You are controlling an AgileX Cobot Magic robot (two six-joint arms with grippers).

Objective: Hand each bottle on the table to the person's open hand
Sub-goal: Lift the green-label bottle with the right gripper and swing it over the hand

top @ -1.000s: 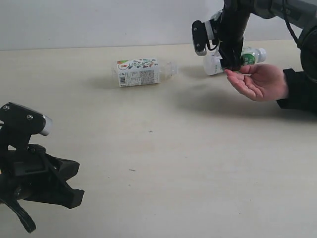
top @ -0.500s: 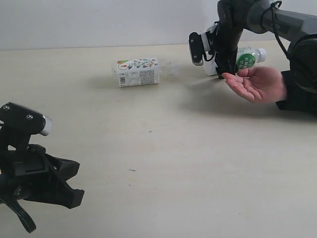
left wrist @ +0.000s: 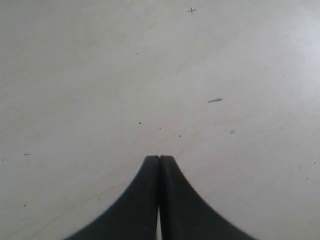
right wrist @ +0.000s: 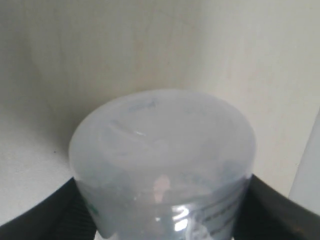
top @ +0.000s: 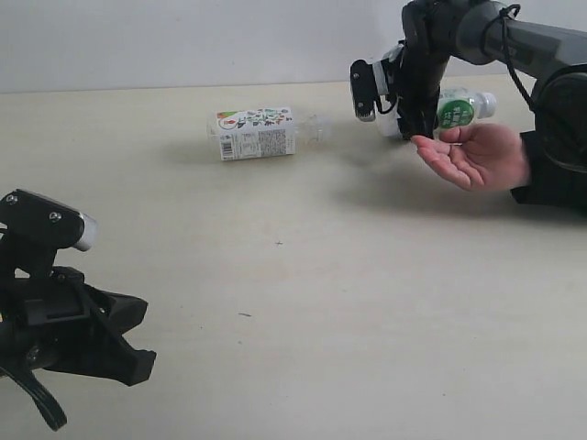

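Bottle [top: 456, 111] is between my right fingers [right wrist: 280, 215], which clasp its sides, just beside the hand [top: 479, 156], not yet given. Second bottle [top: 257, 134] waits on the table [top: 348, 293]; left fingers [left wrist: 145, 200] closed, empty.

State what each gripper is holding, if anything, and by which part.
Left gripper: shut, holding nothing. Right gripper: it straddles the green-labelled bottle across its body, near the base end; it clamps the bottle.

A lab-style robot test setup: a pale beige table [top: 367, 302] against a plain white wall [top: 183, 37].
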